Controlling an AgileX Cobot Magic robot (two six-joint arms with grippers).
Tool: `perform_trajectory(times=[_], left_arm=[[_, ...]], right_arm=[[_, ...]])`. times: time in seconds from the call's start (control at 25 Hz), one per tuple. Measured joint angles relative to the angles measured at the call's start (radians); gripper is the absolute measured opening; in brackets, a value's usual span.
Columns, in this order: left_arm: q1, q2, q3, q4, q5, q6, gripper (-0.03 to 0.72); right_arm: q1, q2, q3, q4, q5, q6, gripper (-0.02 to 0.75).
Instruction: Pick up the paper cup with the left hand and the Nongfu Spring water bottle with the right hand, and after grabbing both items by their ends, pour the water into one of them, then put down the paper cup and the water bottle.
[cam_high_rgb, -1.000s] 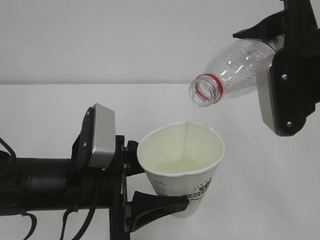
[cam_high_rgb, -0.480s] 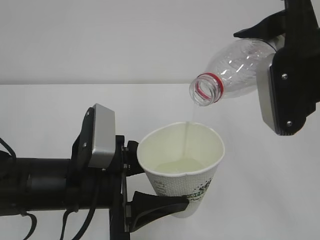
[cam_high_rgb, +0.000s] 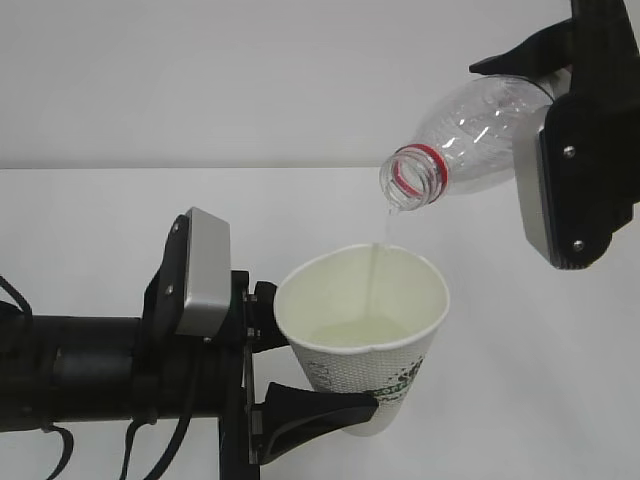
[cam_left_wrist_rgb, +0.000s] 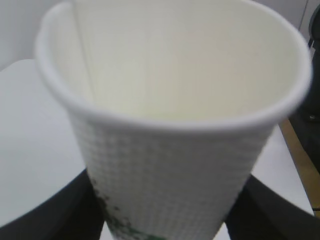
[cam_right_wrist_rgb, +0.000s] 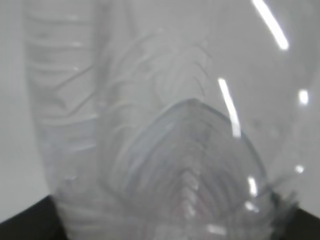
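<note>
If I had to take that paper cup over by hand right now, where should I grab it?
Probably the cup's upper wall, from the right in the exterior view. The left gripper clamps its lower part from the left, and the water falls into the open top, so avoid reaching over the rim.

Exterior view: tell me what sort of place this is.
Probably a lab or test bench, not a kitchen: a bare white tabletop against a plain pale wall, with nothing around but the paper cup and the Nongfu Spring water bottle held by robot arms.

White table (cam_high_rgb: 120, 210), plain surface; nothing apparently resting on it.
</note>
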Motion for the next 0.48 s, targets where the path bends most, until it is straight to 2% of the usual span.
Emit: perform_trajectory(times=[0.48], left_arm=[[0.0, 0.0, 0.0, 0.0, 0.0, 0.0, 0.486]], right_arm=[[0.0, 0.0, 0.0, 0.0, 0.004, 0.0, 0.477]])
